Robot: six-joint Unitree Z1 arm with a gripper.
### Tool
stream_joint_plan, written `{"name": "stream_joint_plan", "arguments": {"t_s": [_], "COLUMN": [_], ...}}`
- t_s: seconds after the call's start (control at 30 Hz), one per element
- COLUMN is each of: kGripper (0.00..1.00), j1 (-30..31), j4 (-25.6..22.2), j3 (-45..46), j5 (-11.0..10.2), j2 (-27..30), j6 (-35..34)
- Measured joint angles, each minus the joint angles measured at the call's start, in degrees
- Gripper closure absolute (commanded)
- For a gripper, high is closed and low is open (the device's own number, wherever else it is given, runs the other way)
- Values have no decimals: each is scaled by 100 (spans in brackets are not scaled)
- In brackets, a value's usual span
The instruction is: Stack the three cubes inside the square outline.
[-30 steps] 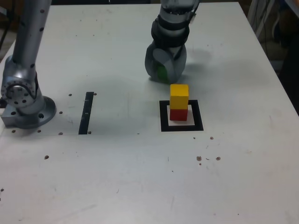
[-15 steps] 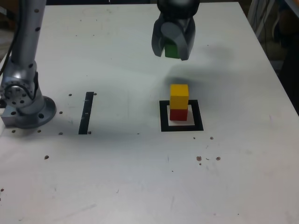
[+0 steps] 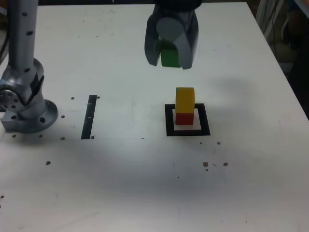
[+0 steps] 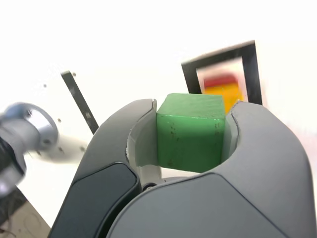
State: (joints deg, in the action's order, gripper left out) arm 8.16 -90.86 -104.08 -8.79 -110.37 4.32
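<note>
- Done: the red cube [image 3: 184,119] sits inside the square outline [image 3: 204,120], with the yellow cube [image 3: 185,100] stacked on it.
- In hand: the claw [image 3: 169,62] pinches the green cube [image 4: 190,131] between its two fingers, held up off the white table [image 3: 120,193], in the exterior view a little left of the stack and toward the far side.
- Left, as I judge it: bring green over yellow, lower it, let go and back away.
</note>
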Motion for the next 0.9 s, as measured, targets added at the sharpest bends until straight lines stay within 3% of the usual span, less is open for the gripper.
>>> {"name": "stream_joint_plan", "arguments": {"t_s": [0.17,0.3,0.57,0.9], "kGripper": [91,91,90,90], "j1": [557,683,613,232], "j4": [0,0,25,36], "j3": [-21,-118,-67,-128], "j5": [115,195,130,288], "j2": [5,-98,-266,-490], "j6": [-955,-1177,-1177,-1074]}}
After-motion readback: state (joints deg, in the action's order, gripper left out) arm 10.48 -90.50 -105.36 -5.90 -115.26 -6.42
